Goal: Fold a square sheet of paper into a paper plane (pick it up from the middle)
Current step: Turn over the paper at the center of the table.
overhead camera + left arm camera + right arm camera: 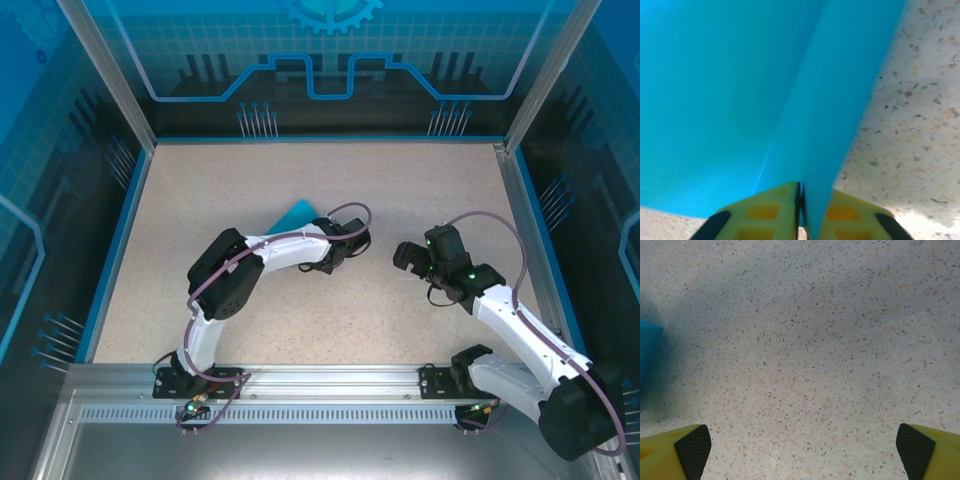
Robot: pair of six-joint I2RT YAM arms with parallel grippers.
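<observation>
1. The left gripper (801,200) was seen closed on the square sheet of paper (715,100), with a raised ridge of the cyan paper pinched between its yellow fingers (765,212).
2. The rest of the sheet was spread ahead of that gripper. A broad panel lay to the left of the ridge and a narrower one to the right, and the speckled table (920,125) was exposed further right.
3. The pinch was judged to sit at the sheet's near edge. The call is for a pick-up from the middle, since the two panels can then fall to either side of a centre line.
4. The right gripper (803,450) was held wide open over bare table, with nothing between its black pads (692,450).
5. A cyan corner of the sheet was seen far to the left of the right gripper, well apart from it.
6. The open stance was judged a waiting one, kept clear of the paper until a second hold or a press was needed.
7. It could not be told whether the sheet was lifted clear of the table. No dart shape was seen, so the folding was judged to be at an early stage.
</observation>
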